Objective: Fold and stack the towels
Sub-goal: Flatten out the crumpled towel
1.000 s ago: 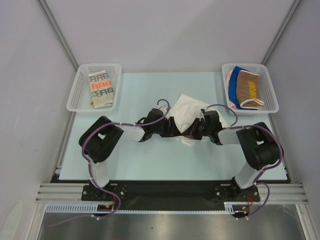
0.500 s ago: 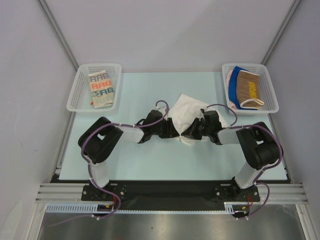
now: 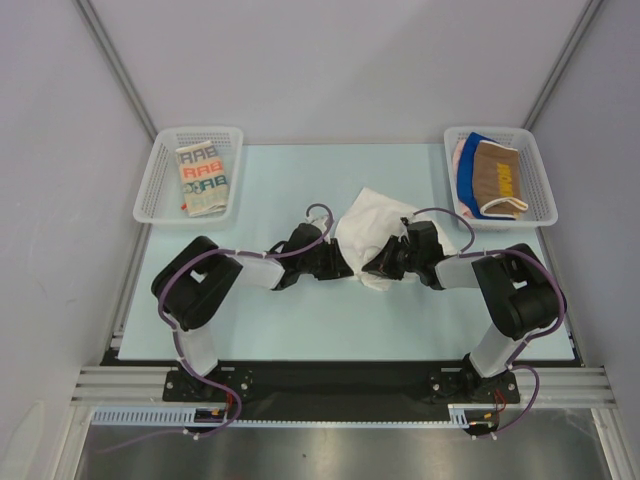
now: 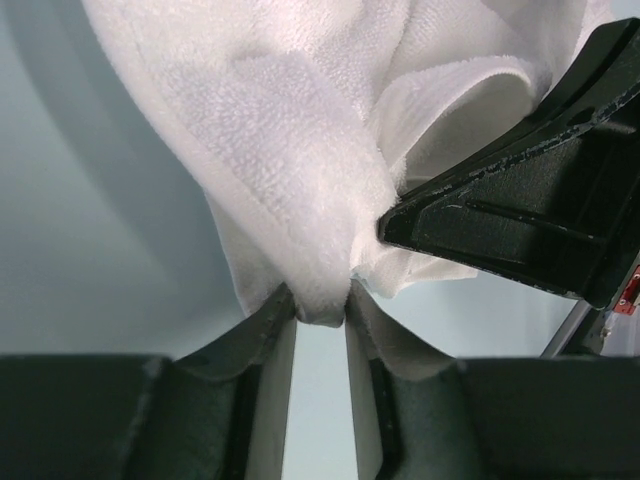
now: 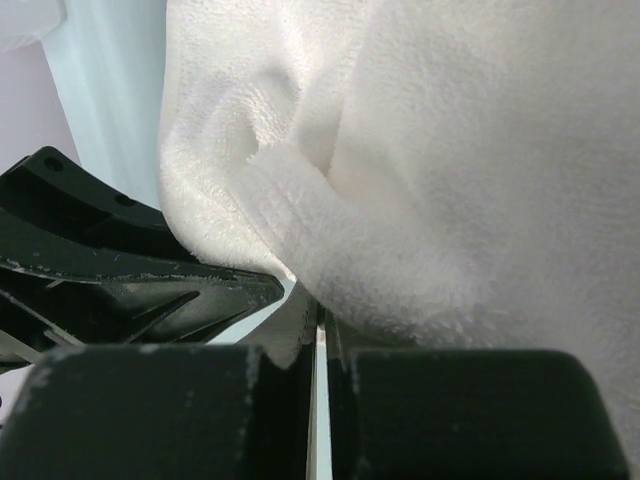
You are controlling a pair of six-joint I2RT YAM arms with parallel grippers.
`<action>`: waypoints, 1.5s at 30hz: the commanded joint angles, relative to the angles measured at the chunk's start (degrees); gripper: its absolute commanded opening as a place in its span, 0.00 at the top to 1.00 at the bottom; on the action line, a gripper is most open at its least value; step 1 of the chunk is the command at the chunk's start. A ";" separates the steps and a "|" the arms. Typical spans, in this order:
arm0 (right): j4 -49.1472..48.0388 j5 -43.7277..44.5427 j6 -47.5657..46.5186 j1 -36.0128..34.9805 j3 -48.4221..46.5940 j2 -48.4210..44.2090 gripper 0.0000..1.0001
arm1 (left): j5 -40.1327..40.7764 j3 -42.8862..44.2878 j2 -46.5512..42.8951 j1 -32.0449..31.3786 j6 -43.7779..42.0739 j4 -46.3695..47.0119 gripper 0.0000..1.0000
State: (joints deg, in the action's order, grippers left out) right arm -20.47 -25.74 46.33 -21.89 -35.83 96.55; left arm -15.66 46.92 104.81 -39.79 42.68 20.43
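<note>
A plain white towel (image 3: 375,215) lies crumpled in the middle of the light blue table (image 3: 260,320). My left gripper (image 3: 345,265) is at its near left edge. In the left wrist view the jaws (image 4: 320,305) stand a little apart and pinch a thick fold of the white towel (image 4: 270,120) between their tips. My right gripper (image 3: 378,268) is at the towel's near edge, close to the left one. In the right wrist view it (image 5: 322,315) is nearly closed and the towel (image 5: 450,150) bunches over its tips.
A white mesh basket (image 3: 160,190) at the back left holds a folded cream lettered towel (image 3: 203,178). A second basket (image 3: 545,200) at the back right holds a brown towel (image 3: 500,175) on blue (image 3: 480,143) and pink (image 3: 459,160) ones.
The left arm has drawn back to the left and slightly nearer, its gripper still at the towel's edge. The right arm has hardly moved.
</note>
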 commanded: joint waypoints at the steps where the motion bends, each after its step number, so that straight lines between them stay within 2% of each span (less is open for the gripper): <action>1: 2.45 5.17 -2.38 0.27 -0.29 0.65 1.00 | -0.16 0.28 -1.89 0.59 0.83 1.02 0.73; 5: 2.72 5.35 -2.73 0.18 -0.29 0.74 1.00 | -0.42 0.72 -2.07 0.68 0.83 0.76 0.78; 14: 2.80 5.87 -2.91 0.36 -0.29 1.00 1.00 | 0.54 0.11 -3.74 0.77 0.74 -0.12 0.81; 18: 2.80 6.05 -3.17 0.36 -0.29 0.92 1.00 | 1.24 0.02 -3.83 0.86 0.83 -0.47 0.93; 19: 2.89 6.05 -3.43 0.27 -0.29 0.74 1.00 | 1.33 0.10 -3.83 0.94 0.83 -0.74 0.99; 20: 2.89 6.05 -3.44 0.27 -0.38 0.57 1.00 | 1.42 0.19 -3.83 0.94 0.74 -1.00 1.00; 25: 3.68 6.57 -4.22 0.27 -0.47 -0.40 0.99 | 2.91 0.98 -3.83 0.94 0.48 -2.75 1.00; 33: 4.12 7.10 -4.67 0.27 -0.55 -1.19 0.84 | 9.24 2.04 -4.97 1.03 -0.31 -12.07 1.00; 45: 5.09 8.42 -5.45 -0.70 -1.17 -1.37 0.76 | 12.58 2.21 -6.64 1.03 -1.45 -17.08 1.00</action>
State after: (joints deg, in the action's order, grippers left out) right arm -19.51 -23.75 43.68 -22.79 -36.25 95.61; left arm -5.72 48.47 100.64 -39.11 42.96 6.57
